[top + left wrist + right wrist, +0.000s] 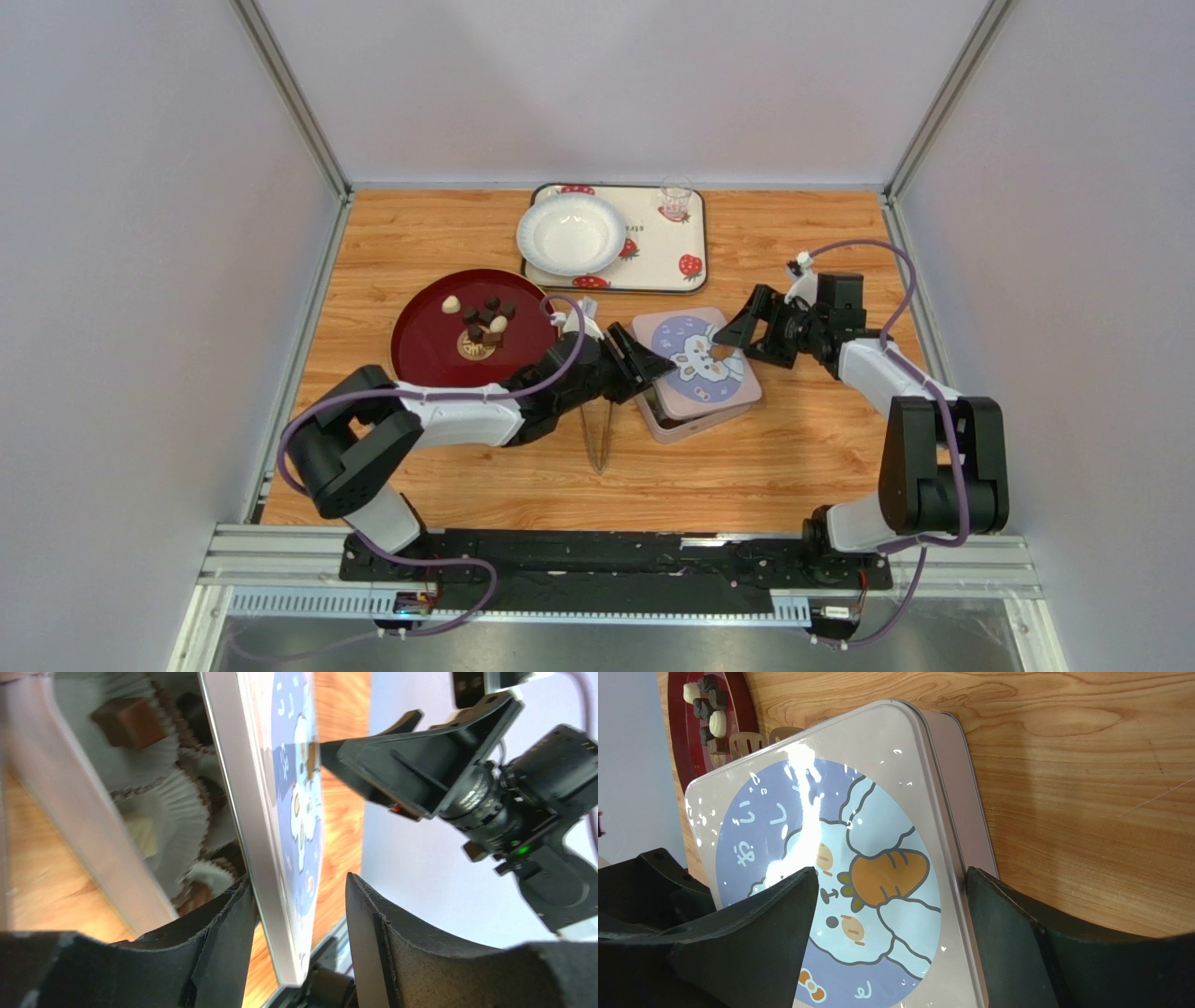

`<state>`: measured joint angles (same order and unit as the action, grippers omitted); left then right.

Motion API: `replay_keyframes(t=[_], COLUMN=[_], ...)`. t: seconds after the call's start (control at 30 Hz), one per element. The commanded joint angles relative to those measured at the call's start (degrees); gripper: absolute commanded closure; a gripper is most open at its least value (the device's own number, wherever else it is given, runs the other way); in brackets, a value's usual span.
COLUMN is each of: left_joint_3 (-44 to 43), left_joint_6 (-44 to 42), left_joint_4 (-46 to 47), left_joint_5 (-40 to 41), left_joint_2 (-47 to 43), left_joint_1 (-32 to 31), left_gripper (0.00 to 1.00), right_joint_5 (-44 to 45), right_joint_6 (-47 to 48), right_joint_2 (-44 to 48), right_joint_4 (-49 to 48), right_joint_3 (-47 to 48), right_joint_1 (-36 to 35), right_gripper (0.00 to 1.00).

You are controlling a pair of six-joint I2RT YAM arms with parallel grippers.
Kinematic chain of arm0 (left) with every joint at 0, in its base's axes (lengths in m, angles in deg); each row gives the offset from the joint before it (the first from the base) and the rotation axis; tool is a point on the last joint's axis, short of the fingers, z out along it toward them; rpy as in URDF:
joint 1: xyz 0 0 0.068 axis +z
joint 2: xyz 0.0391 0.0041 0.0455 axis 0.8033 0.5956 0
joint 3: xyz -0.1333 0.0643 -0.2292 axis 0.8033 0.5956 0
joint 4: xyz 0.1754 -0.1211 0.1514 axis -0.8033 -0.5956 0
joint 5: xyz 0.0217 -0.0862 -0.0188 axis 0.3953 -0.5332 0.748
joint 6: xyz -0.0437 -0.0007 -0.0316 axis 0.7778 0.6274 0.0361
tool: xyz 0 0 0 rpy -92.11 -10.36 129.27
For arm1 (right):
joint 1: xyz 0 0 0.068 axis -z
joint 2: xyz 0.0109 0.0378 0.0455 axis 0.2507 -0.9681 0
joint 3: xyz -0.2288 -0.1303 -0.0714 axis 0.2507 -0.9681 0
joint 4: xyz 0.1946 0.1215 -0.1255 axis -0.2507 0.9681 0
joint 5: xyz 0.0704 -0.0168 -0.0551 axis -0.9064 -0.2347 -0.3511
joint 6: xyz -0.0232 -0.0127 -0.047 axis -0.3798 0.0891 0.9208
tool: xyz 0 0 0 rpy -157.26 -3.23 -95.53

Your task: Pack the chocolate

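Note:
Several dark and cream pieces of chocolate (pixel 484 325) (pixel 710 707) sit on a red plate (pixel 428 343). More chocolate (pixel 130 721) lies in paper cups inside the square tin (pixel 662 417) (pixel 63 812). The rabbit-print lid (pixel 694 361) (pixel 295 798) (pixel 829 812) rests tilted over the tin. My left gripper (pixel 645 367) (pixel 298 882) straddles the lid's left edge, open, with one finger against the underside and a gap on the other side. My right gripper (pixel 730 343) (pixel 891 875) is open over the lid's right part, one finger above the picture and the other just past the rim.
A white bowl (pixel 571 231) stands on a strawberry-print tray (pixel 673 259) at the back, with a small glass (pixel 676 200) beside it. Tongs (pixel 599 434) lie on the wooden table to the left of the tin. Grey walls close in both sides.

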<state>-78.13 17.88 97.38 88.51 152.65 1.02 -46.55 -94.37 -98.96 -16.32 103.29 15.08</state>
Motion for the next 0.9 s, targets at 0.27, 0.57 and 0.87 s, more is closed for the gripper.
replay_keyframes(t=[0.27, 0.57, 0.87], left_joint_3=[-8.7, -6.0, -8.6], left_joint_6=[-6.8, -4.8, -6.6], left_joint_4=[-35.0, -41.8, -38.4], left_joint_5=[9.7, 13.2, 11.3], left_joint_2=[-11.2, -14.8, -8.6], left_joint_1=[-4.4, -4.4, -3.9], left_gripper=[0.39, 0.33, 0.28], right_joint_5=[-1.6, -0.5, 2.2], right_joint_6=[3.1, 4.6, 5.8], right_joint_2=[0.7, -0.1, 1.3], right_joint_4=[-0.8, 0.0, 1.2], right_joint_3=[2.5, 2.8, 2.9], right_joint_1=[-2.7, -3.7, -5.1], right_gripper=[0.19, 0.2, 0.2])
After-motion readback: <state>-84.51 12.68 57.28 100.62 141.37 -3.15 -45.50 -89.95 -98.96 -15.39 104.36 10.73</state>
